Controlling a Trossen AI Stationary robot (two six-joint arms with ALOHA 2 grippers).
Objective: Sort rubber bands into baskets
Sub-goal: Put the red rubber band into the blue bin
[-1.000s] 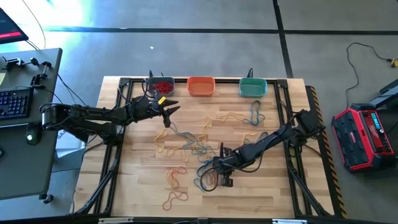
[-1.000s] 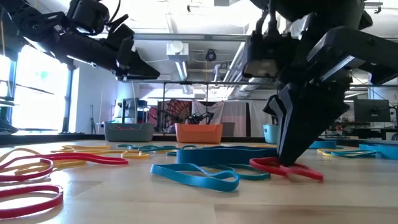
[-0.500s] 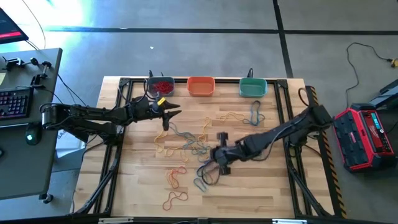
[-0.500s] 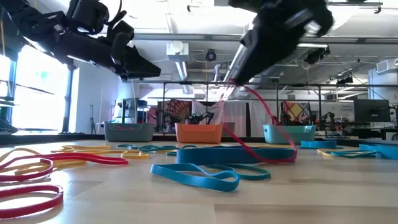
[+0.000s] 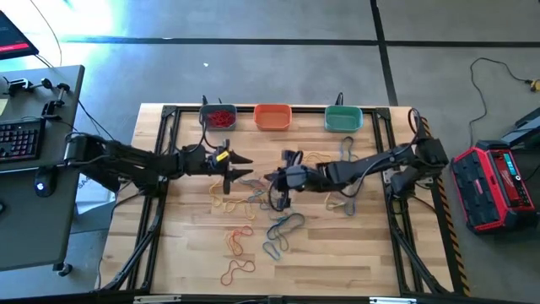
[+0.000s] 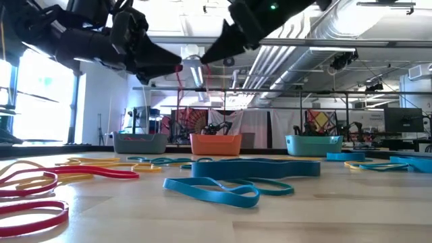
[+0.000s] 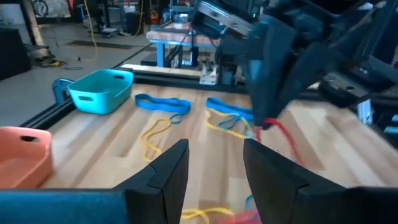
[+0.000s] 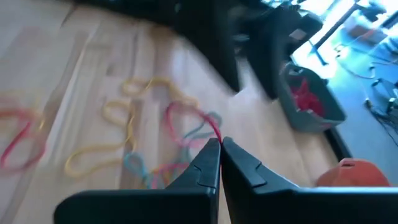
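Note:
My right gripper (image 5: 274,179) hangs above the table's middle, shut on a red rubber band (image 8: 186,118). My left gripper (image 5: 245,165) stands open just to its left, pointing at it and roughly level; the left wrist view shows the right gripper's tips (image 7: 267,122) and the red band (image 7: 287,138) ahead of my left fingers. Loose red, yellow and blue rubber bands (image 5: 253,203) lie flat on the wood. The grey-blue basket (image 5: 218,116) with red bands in it, the orange basket (image 5: 272,116) and the teal basket (image 5: 343,118) stand in a row along the far edge. My right gripper pinches one strand of the red band (image 8: 211,132) between its two fingertips. The fingers come from the table's right, slanting down. The band hangs below them as a slack loop, lifted clear of the table.
Black frame rails (image 5: 162,160) run along the table's left and right sides. More bands lie near the front edge (image 5: 238,268) and in front of the teal basket (image 5: 346,156). A desk with a keyboard (image 5: 21,139) stands left of the table, a red box (image 5: 494,186) to its right.
My right gripper has risen from the table with the red band and swung toward the far left, tipping up until it faces my left gripper. The band, first lying on the wood, now hangs clear. My left gripper has swung toward the table's middle.

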